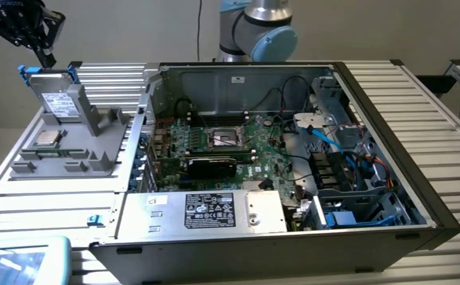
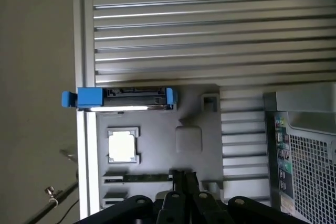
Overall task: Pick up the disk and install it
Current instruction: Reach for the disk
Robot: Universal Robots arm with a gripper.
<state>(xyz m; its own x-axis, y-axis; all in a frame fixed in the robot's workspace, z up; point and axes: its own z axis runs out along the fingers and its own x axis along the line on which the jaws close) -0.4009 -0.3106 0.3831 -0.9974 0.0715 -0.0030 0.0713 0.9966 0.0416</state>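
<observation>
1. Bench [image 1: 419, 89]: slatted aluminium top that carries everything below.
2. Computer case [image 1: 213, 83]: lies open at mid-bench, motherboard and cabling exposed.
3. Grey fixture [image 1: 107, 119]: moulded holder on the bench, to the exterior view's left of the case.
4. Disk [image 1: 58, 100]: stands on edge in a slot at the far end of the fixture, leaning back on an upright support. Its white label faces forward and the blue frame caps its upper edge. Judged stiff, dense for its size, smooth-sided and sensitive to knocks. The wrist view shows a connector along the upper edge, best left untouched. The likeliest hold is across the two flat faces or on the blue frame, lifting straight out of the slot.
5. Pincer [image 1: 47, 59]: fingers pressed together and holding nothing, poised just above the disk's upper blue edge, apparently clear of it.
6. Processor chip [image 1: 47, 138]: small silver square in its own fixture recess, near the disk.
</observation>
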